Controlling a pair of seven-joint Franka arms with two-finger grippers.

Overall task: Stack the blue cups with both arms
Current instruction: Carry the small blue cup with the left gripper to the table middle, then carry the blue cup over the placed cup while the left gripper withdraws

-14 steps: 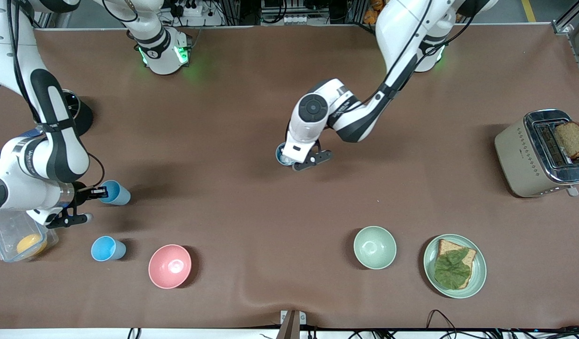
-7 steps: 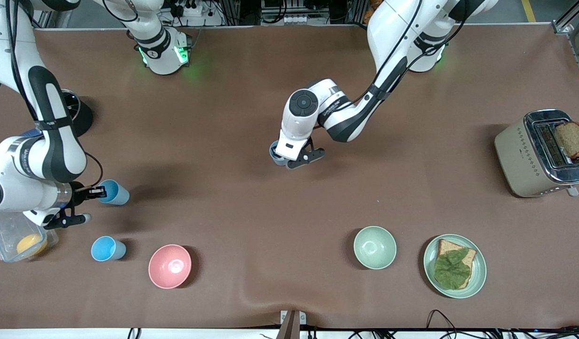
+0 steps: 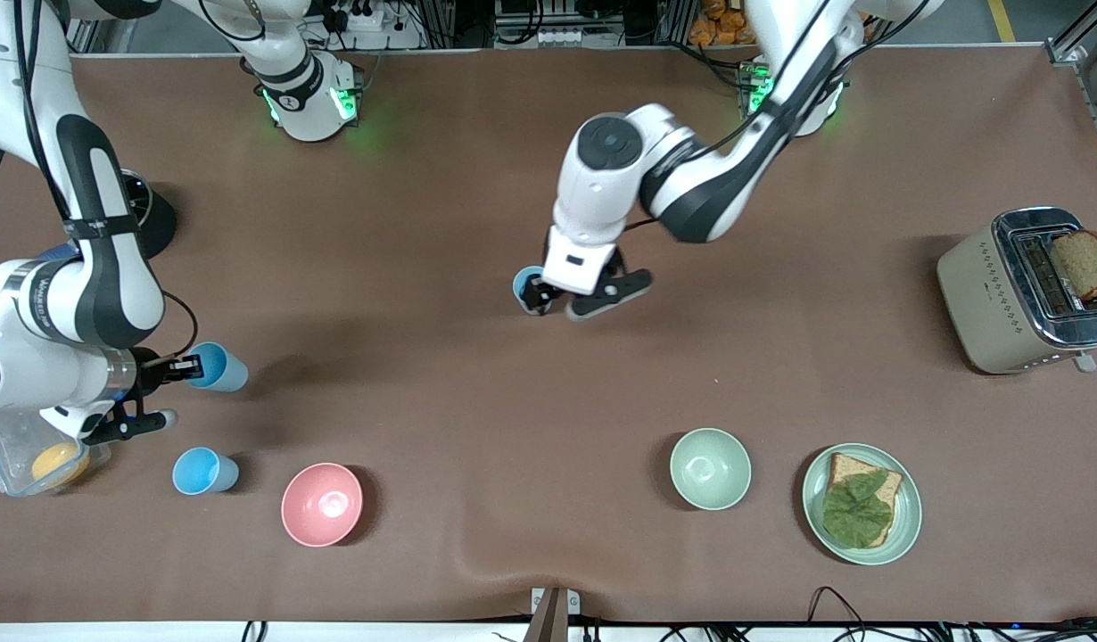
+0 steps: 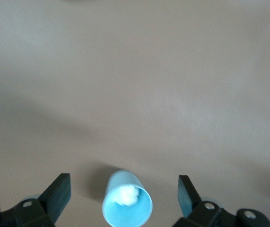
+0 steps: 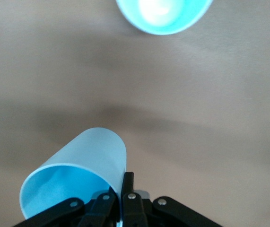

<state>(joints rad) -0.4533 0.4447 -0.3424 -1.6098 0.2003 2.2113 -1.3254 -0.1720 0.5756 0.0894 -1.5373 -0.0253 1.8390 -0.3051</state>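
While the left pincer [image 3: 555, 305] is spread wide high above a blue cup [image 4: 126, 203] mid-tabletop, gripping nothing, the right pincer [image 3: 185, 364] is clamped on a second cup's [image 3: 217, 366] rim near the right arm's edge, a thin hold from which slippage is risked.

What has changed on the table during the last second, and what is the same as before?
The left arm lifted and swung its elbow back toward its base; the left gripper now hangs above the middle blue cup with its jaws open, no longer down around it. That cup barely shifted. The right gripper remains shut on the rim of the second blue cup. The third blue cup and the bowls stayed.
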